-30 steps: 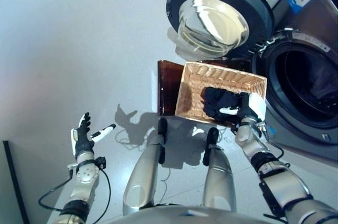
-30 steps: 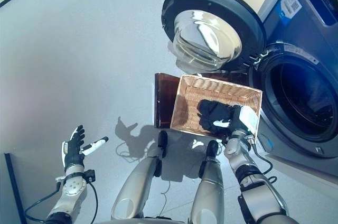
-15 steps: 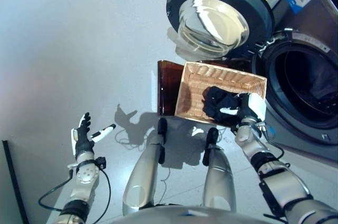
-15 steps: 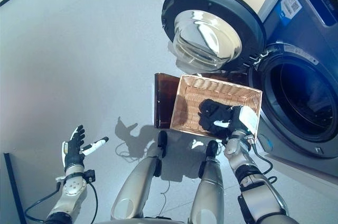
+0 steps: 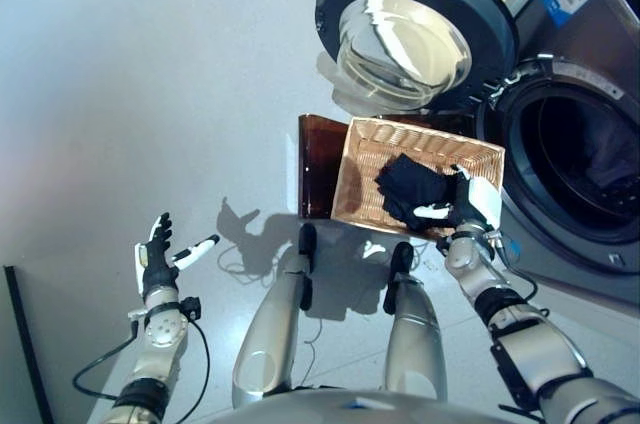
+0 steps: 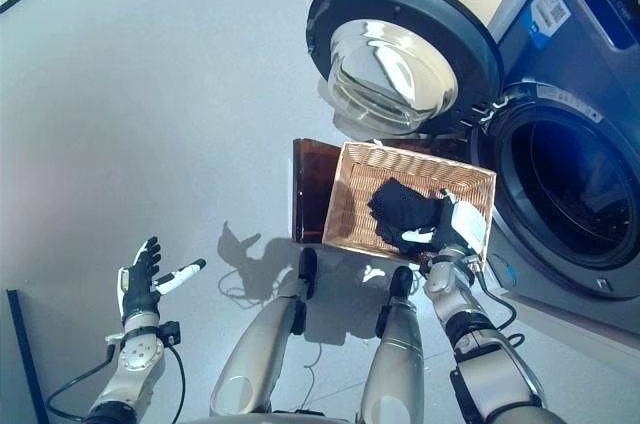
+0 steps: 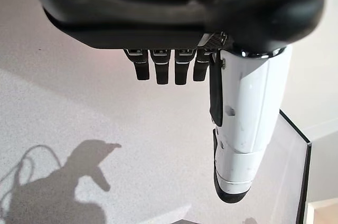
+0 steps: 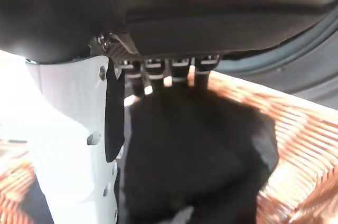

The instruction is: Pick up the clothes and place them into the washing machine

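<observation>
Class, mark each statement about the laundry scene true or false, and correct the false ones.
1. The washing machine door is shut. False: it stands wide open.
2. The right hand grips the black garment over the wicker basket. True.
3. The left hand holds a sock. False: it is open and holds nothing.
4. The basket sits on a dark brown stand beside the machine. True.
5. The basket is full of white towels. False: only the black garment shows in it.

I see the black clothes [image 5: 412, 184] bunched in a crumpled heap inside the wicker basket [image 5: 370, 149], towards its washer end. The washing machine [image 5: 580, 159] stands just beside, its round door [image 5: 415, 24] swung wide open.
</observation>
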Controlling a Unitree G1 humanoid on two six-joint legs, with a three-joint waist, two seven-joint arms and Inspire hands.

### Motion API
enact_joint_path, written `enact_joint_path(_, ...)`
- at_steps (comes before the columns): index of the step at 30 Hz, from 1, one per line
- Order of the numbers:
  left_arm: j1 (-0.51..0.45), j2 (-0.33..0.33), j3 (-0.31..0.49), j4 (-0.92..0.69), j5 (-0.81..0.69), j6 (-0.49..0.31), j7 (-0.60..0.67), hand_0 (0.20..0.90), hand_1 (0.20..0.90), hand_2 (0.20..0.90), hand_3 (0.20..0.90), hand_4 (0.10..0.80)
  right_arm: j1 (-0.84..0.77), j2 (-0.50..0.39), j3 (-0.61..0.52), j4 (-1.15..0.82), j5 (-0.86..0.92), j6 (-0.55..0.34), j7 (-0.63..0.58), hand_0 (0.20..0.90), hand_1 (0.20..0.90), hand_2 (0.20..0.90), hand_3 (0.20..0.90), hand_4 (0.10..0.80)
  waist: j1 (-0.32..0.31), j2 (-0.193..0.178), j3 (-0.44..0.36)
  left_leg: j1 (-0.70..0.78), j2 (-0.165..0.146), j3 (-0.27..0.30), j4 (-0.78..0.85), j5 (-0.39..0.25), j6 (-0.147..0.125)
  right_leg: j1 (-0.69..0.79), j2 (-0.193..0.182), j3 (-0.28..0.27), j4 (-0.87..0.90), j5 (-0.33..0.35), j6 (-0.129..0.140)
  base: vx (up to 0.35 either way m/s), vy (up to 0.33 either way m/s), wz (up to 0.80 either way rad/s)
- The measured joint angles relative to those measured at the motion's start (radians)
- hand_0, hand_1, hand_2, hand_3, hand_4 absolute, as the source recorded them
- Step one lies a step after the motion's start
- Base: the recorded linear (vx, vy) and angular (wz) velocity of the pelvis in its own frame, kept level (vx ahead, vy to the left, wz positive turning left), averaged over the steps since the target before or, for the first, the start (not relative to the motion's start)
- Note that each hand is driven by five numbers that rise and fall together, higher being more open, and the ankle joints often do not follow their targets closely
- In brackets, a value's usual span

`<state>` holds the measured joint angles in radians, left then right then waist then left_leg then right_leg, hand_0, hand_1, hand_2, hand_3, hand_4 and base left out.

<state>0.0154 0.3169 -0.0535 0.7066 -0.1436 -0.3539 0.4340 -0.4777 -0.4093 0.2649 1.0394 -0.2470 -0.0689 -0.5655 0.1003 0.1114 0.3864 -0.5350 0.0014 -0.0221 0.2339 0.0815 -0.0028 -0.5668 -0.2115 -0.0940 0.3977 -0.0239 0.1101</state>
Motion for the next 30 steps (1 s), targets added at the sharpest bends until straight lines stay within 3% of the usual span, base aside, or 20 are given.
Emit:
enact_joint_path(1, 0.000, 0.000, 0.000, 0.000, 0.000, 0.000, 0.000, 0.900, 0.900, 0.900, 0.900, 0.800, 0.000, 0.000, 0.000, 0.000, 0.000, 0.000, 0.000, 0.296, 0.296, 0.296, 0.296, 0.369, 0.000, -0.001, -0.001, 0.000, 0.000, 0.000, 0.000, 0.000, 0.000, 0.000, 0.000, 0.000, 0.000, 0.000, 0.000, 0.000, 0.000, 0.00)
enact_joint_path(2, 0.000, 0.000, 0.000, 0.000, 0.000, 0.000, 0.000, 0.900, 0.900, 0.900, 0.900, 0.800, 0.000, 0.000, 0.000, 0.000, 0.000, 0.000, 0.000, 0.200, 0.200, 0.200, 0.200, 0.300, 0.000, -0.003, -0.002, 0.000, 0.000, 0.000, 0.001, 0.000, 0.000, 0.000, 0.000, 0.000, 0.000, 0.000, 0.000, 0.000, 0.000, 0.00)
enact_joint_path(8, 0.000, 0.000, 0.002, 0.000, 0.001, 0.001, -0.002, 0.900, 0.900, 0.900, 0.900, 0.800, 0.002, -0.001, -0.003, 0.000, 0.000, 0.000, -0.002, 0.200, 0.200, 0.200, 0.200, 0.300, -0.001, -0.021, -0.011, 0.000, 0.000, 0.002, 0.002, 0.000, 0.000, 0.001, 0.000, 0.001, 0.000, 0.000, 0.000, 0.000, 0.000, 0.00)
enact_joint_path(30, -0.002, 0.000, 0.003, 0.004, 0.001, 0.007, -0.019, 0.900, 0.900, 0.900, 0.900, 0.800, -0.024, 0.000, -0.018, 0.035, 0.002, 0.001, -0.003, 0.200, 0.200, 0.200, 0.200, 0.300, 0.023, -0.014, -0.009, -0.028, -0.001, 0.011, 0.007, 0.000, 0.000, -0.032, -0.001, 0.007, 0.009, 0.005, -0.004, 0.000, 0.003, 0.00)
